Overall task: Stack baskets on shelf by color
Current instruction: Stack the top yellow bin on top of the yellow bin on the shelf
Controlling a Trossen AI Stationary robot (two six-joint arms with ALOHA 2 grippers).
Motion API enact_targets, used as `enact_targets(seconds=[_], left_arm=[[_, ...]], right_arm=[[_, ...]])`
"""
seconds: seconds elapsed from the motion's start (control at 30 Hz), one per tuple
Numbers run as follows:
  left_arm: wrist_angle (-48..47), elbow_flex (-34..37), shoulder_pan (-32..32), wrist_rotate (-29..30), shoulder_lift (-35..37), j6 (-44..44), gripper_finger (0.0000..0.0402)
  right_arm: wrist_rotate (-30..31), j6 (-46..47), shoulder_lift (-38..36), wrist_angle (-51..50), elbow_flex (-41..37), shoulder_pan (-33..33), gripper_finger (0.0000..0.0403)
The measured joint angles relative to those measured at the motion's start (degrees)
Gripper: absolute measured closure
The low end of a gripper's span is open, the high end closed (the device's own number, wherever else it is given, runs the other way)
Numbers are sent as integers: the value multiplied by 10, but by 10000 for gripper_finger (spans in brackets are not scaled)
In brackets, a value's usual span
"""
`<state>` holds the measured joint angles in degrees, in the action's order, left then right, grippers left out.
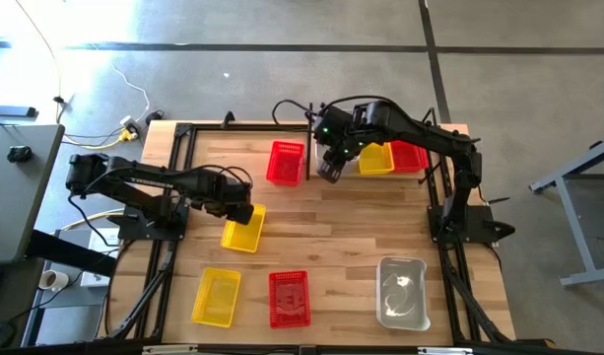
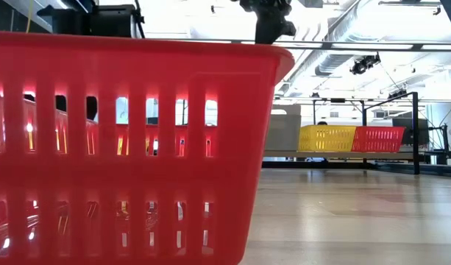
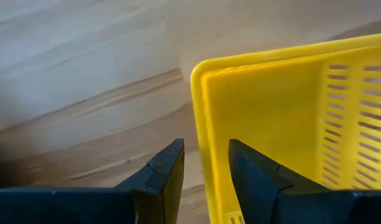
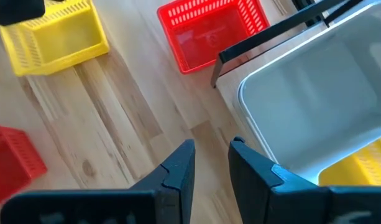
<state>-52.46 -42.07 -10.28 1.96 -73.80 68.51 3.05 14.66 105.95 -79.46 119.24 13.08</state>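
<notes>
My left gripper is part open around the rim of a yellow basket at mid-left of the table. My right gripper hovers open and empty just in front of the black rod shelf. It is beside a clear basket that sits on the shelf; my right arm mostly hides that basket in the high view. Also on the shelf are a yellow basket and a red one; another red one is on the table, left of the shelf. My left gripper straddles the rim of one wall of the yellow basket, a little back from a corner. One finger is inside the basket and the other outside. The fingers come from above, nearly straight down. The basket is still on the table.
Near the front edge lie a yellow basket, a red one that fills the low view, and a clear one. Bare wood lies in the table's middle. Black arm-mount frames run along both sides.
</notes>
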Motion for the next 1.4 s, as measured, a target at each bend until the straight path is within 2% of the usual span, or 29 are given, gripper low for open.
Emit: enact_targets(seconds=[0.37,0.67,0.83,1.07,1.4], left_arm=[[0,52,-5,-2,0,-39,293],[19,51,-1,0,0,-37,389],[39,47,3,-15,0,3,393],[39,-24,3,-29,0,52,399],[37,-187,3,22,0,74,401]], right_arm=[[2,49,0,19,0,-35,320],[2,55,0,78,0,-92,320],[-1,7,0,88,0,-130,320],[-1,-68,0,93,0,-185,320],[4,-200,1,148,0,-232,320]])
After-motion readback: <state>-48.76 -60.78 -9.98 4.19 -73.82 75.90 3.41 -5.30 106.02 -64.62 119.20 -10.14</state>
